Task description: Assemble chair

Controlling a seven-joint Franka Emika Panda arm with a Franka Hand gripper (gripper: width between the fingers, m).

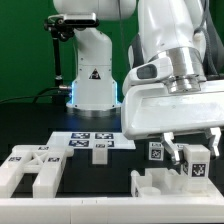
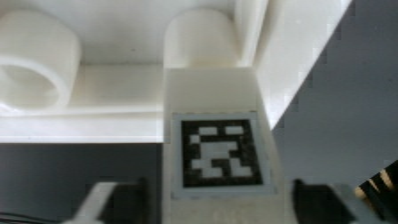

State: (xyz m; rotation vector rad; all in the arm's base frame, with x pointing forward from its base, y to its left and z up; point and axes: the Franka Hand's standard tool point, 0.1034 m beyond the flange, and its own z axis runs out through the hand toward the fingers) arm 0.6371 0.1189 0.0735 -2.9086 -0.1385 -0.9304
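1. At the lower right of the exterior view, the gripper point(image 1: 190, 150) hangs low over a blocky white chair part point(image 1: 160, 185) on the black table point(image 1: 110, 172). A tagged post point(image 1: 197, 166) sits between its fingers. My read of the step: gripping or seating this post at that part.
2. Wrist view: the tagged post point(image 2: 217, 110) fills the middle, with its square marker facing the camera. Beyond it are rounded white stubs point(image 2: 45, 75), part of some chair piece. Can't say whether the post is joined to them.
3. Claw: the fingers point(image 2: 111, 200) stand on either side of the post, close in. I can't tell whether the pads press on it or a sliver of gap is left, so grip is unconfirmed.
4. Pose: hand points down at a clear tilt, not vertical. The arm comes in from the upper right of the exterior view. The robot base point(image 1: 92, 75) is at upper centre.
5. Other task parts: a legged chair piece point(image 1: 30, 172) lies at lower left, well apart from the gripper. The marker board point(image 1: 95, 140) lies at centre.
6. Next move, my judgement:
   - If the post is held, I'd keep it upright and line it up squarely before pushing down.
   - If not, I'd close on its flat sides without tilting it.
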